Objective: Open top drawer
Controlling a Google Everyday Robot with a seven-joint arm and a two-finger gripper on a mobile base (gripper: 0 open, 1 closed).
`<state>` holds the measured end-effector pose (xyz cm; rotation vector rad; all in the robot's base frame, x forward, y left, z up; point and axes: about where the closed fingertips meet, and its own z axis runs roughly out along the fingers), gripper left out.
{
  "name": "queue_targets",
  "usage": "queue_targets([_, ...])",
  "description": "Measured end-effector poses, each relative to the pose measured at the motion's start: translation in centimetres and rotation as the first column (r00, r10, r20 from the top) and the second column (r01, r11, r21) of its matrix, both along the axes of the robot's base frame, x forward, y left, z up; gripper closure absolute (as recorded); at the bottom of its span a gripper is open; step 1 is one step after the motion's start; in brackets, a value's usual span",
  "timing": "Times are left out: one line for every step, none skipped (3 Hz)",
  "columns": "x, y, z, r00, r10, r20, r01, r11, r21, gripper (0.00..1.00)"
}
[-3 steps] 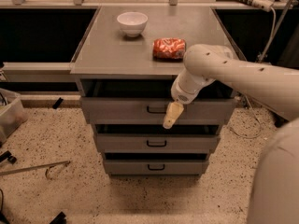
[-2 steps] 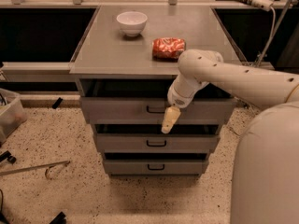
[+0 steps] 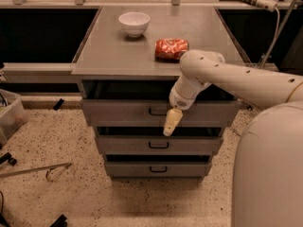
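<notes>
No readable text anywhere, not even on the red packet (image 3: 171, 48). Gripper (image 3: 168, 128) mid-frame, against top drawer (image 3: 118, 113) front.

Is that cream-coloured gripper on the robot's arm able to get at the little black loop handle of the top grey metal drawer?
Probably yes. The cream gripper hangs close beside the black loop handle, in front of the top grey metal drawer, with nothing between them.
</notes>
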<state>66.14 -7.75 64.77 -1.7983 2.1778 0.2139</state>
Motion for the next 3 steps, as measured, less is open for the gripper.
queue_targets([-2.0,-0.5,0.6,0.9997,-0.008,-0.022,0.009,1.000,0.018,0.00])
queue_targets([-2.0,-0.5,0.6,0.9997,-0.008,-0.022,0.009,1.000,0.018,0.00])
queue_targets([-4.2,-0.7,0.6,0.9976,-0.010,-0.068,0.010,1.000,-0.010,0.00])
